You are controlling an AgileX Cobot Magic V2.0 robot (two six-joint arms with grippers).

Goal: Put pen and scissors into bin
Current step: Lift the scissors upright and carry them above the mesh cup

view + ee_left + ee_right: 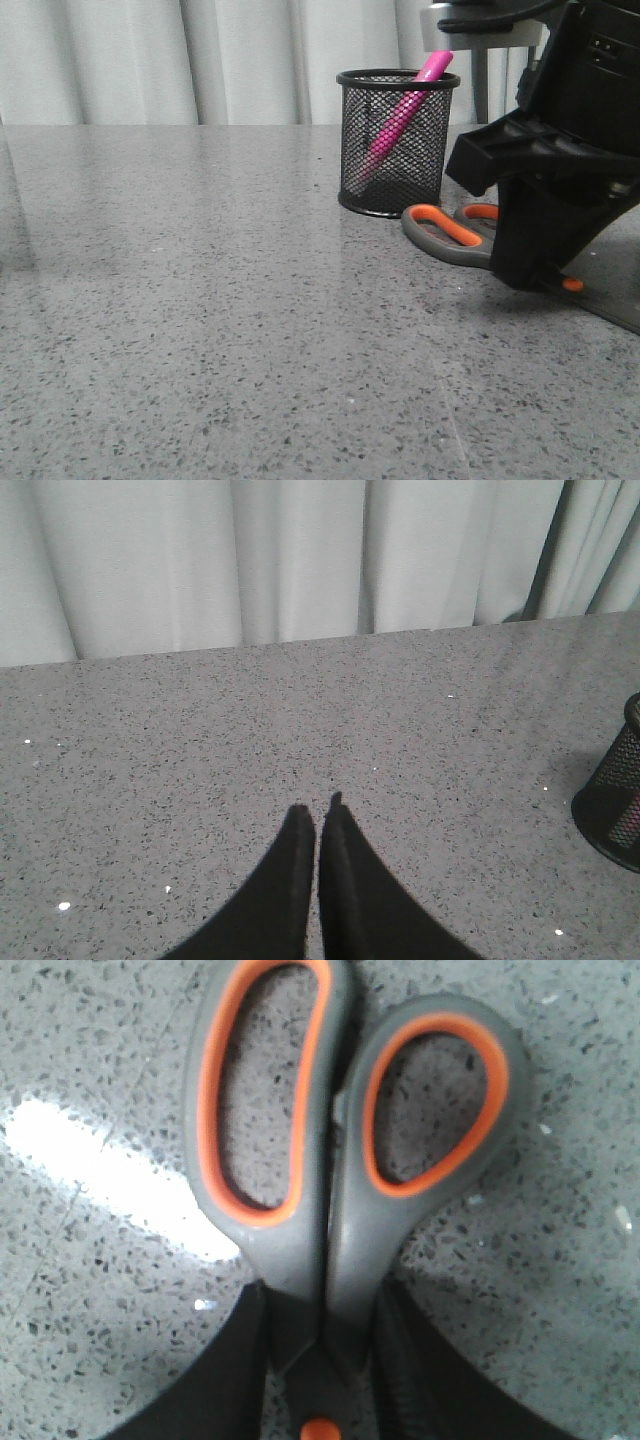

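Note:
The pink pen (400, 115) stands tilted inside the black mesh bin (395, 190), its top sticking out over the rim. The scissors (440, 232) lie flat on the table just right of the bin, orange-lined loops toward the bin. My right gripper (535, 275) is down on them. In the right wrist view my right gripper (322, 1300) has a finger pressed on each side of the scissors (320, 1230), at the neck between the loops and the orange pivot dot. My left gripper (317, 815) is shut and empty over bare table, with the bin (615, 800) off to its side.
The grey speckled table (200, 300) stretches wide to the left of the bin. White curtains (200, 60) hang behind the far edge. A grey part of my right arm shows behind the bin at the right.

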